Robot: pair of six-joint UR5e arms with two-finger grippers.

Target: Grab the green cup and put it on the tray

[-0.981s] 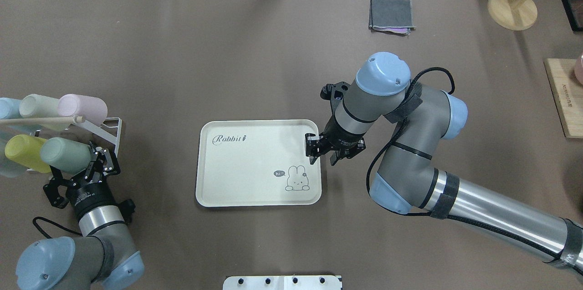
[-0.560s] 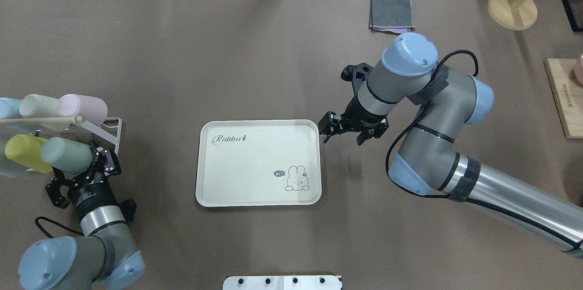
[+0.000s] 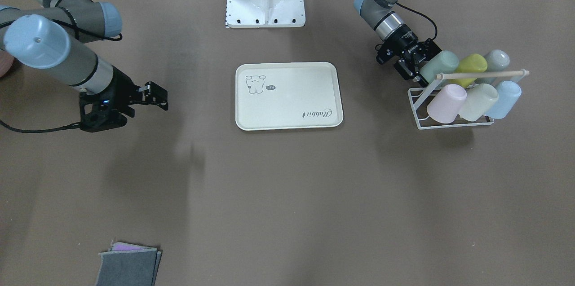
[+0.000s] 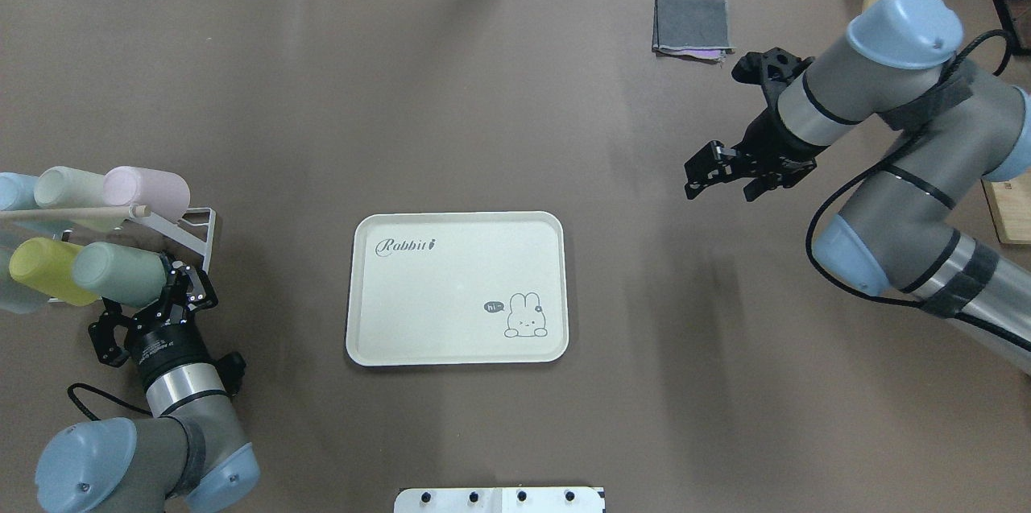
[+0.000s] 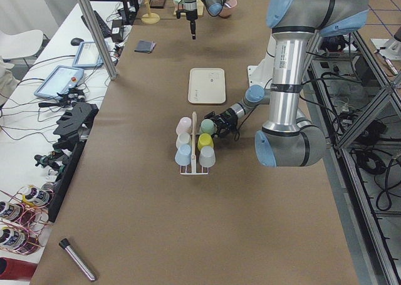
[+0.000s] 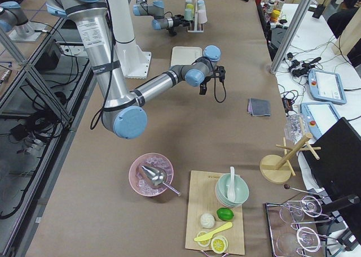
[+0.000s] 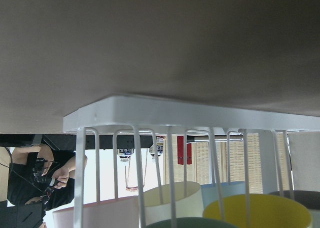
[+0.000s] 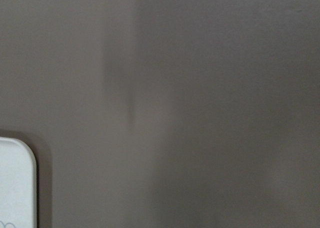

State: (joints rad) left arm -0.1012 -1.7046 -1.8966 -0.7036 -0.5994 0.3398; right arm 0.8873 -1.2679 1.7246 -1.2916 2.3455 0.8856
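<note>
The green cup (image 4: 119, 275) lies on its side on the white wire rack (image 4: 203, 225) at the table's left end, beside a yellow-green cup (image 4: 44, 271). It also shows in the front view (image 3: 439, 65). My left gripper (image 4: 173, 287) is at the cup's near end, with its jaws against either side of it (image 3: 420, 65). The cream tray (image 4: 451, 295) lies in the middle of the table with nothing on it. My right gripper (image 4: 721, 179) is open and holds nothing. It hangs above bare table, to the right of the tray and further back.
The rack also holds a pink cup (image 4: 146, 189), a cream-green cup (image 4: 68, 184) and a blue cup (image 4: 12, 191) under a wooden rod. A folded grey cloth (image 4: 693, 23), a wooden stand (image 4: 906, 15) and a wooden board (image 4: 997, 175) are at the back right.
My right arm has swung from the tray's right edge out to the back right. My left gripper has stayed almost in place, and so has the green cup.
</note>
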